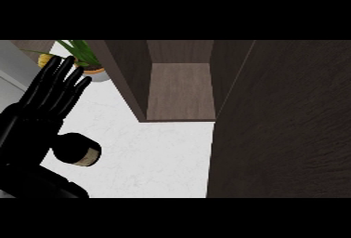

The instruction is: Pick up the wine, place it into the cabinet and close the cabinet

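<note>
The wine bottle (79,150) is dark with a tan label and stands on the white counter (158,158) at the lower left, seen from above. My left hand (37,109) rises at the left edge just beside and above the bottle, open, with its fingers straight and pointing up. Its wrist covers the bottle's left side. The cabinet (179,88) stands open at the top middle, its wooden shelf bare. The open cabinet door (288,121) fills the right side as a large dark panel. My right hand does not show.
A potted green plant (83,55) stands at the top left behind my left hand, next to the cabinet's left wall (126,79). A grey surface (14,65) borders the counter at the far left.
</note>
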